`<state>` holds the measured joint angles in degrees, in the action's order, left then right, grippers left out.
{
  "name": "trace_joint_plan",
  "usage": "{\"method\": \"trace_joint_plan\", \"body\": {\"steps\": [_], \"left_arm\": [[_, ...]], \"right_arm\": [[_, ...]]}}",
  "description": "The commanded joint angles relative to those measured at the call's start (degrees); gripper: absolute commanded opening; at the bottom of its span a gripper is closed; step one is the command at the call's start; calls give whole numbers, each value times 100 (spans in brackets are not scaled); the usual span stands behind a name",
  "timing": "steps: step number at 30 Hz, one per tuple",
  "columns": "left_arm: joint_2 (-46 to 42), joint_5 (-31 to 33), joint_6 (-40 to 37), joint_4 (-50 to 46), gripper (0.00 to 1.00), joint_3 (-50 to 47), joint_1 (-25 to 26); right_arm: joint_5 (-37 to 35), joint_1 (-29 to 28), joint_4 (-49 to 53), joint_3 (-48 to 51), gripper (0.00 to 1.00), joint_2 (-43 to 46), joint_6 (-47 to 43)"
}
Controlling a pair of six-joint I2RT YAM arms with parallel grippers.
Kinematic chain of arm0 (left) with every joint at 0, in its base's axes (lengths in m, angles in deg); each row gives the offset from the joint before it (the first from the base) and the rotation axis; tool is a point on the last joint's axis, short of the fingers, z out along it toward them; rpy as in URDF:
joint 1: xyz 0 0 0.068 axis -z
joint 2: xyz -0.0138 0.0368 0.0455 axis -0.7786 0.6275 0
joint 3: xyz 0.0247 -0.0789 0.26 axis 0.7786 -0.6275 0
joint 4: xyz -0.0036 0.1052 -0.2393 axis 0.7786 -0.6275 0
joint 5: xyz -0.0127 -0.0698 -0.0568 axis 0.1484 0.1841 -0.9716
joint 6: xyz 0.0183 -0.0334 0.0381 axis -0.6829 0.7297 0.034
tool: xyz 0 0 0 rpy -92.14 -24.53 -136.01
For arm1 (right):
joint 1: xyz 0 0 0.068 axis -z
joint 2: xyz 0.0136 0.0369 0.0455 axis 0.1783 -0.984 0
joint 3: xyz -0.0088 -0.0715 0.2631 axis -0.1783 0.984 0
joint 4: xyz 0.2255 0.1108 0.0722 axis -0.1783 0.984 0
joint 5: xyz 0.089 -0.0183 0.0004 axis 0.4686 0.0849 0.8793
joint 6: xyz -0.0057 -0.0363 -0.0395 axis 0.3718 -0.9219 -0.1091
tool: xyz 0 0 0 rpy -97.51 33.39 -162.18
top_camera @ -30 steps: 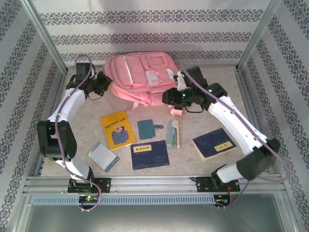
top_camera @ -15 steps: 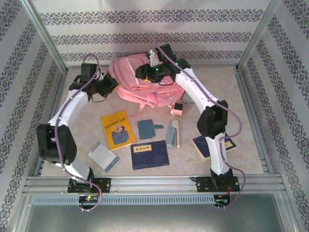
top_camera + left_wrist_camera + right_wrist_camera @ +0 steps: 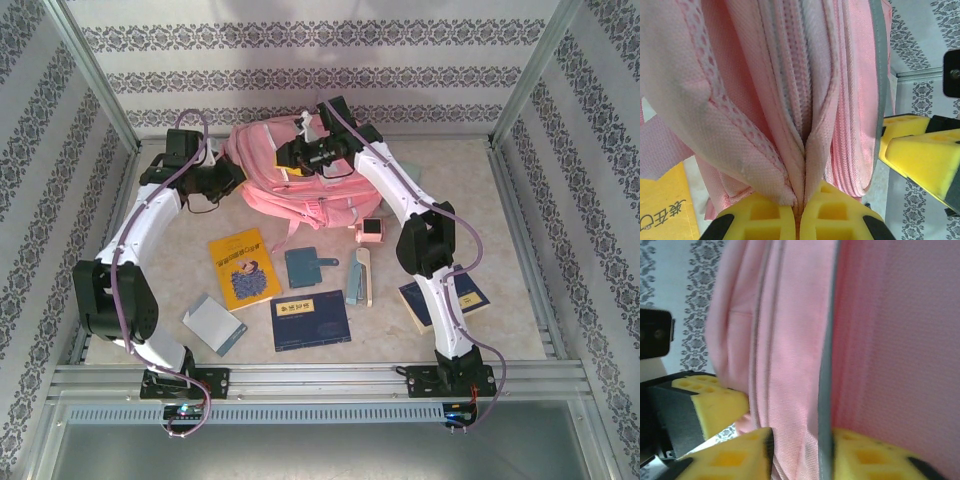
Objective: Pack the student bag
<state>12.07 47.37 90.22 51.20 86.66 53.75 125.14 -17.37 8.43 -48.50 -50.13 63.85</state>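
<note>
Left gripper (image 3: 799, 220) clenches a seam of the woven pink student bag (image 3: 740, 100); right gripper (image 3: 802, 455) straddles its grey-piped fold, grip unclear.

This looks like a small robot test lab. A white left robot arm (image 3: 140, 225) and a white right robot arm (image 3: 395, 185) are bolted to a silver metal rail (image 3: 320, 375) at the edge of a speckled beige table (image 3: 500, 220). Shiny metal posts (image 3: 90, 70) stand around it, by walls of grey flowery striped paper (image 3: 320, 65).
</note>
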Motion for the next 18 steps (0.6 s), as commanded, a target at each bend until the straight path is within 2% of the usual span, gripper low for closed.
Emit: {"method": "trace_joint_plan", "body": {"steps": [1, 4, 5, 9, 12, 15, 18], "left_arm": [[3, -534, -458, -54, 0, 360, 82], [74, -542, -618, -247, 0, 530, 80], [77, -499, -707, -354, 1, 585, 89], [-122, 96, -1070, -983, 35, 752, 153], [-460, 613, -1302, -1274, 50, 626, 364], [-795, 1268, -1484, -1546, 54, 420, 776], [-1014, 1591, -1355, -1524, 54, 78, 1275]], "right_arm": [[452, -124, -362, -79, 18, -85, 207], [434, -86, -546, -166, 2, -144, 438], [395, -80, -539, -243, 0, -169, 477], [147, 3, -565, -592, 0, -207, 788], [-83, 112, -610, -696, 0, -207, 1131], [-271, 168, -701, -737, 0, -207, 1478], [-466, 189, -729, -759, 0, -198, 1842]]}}
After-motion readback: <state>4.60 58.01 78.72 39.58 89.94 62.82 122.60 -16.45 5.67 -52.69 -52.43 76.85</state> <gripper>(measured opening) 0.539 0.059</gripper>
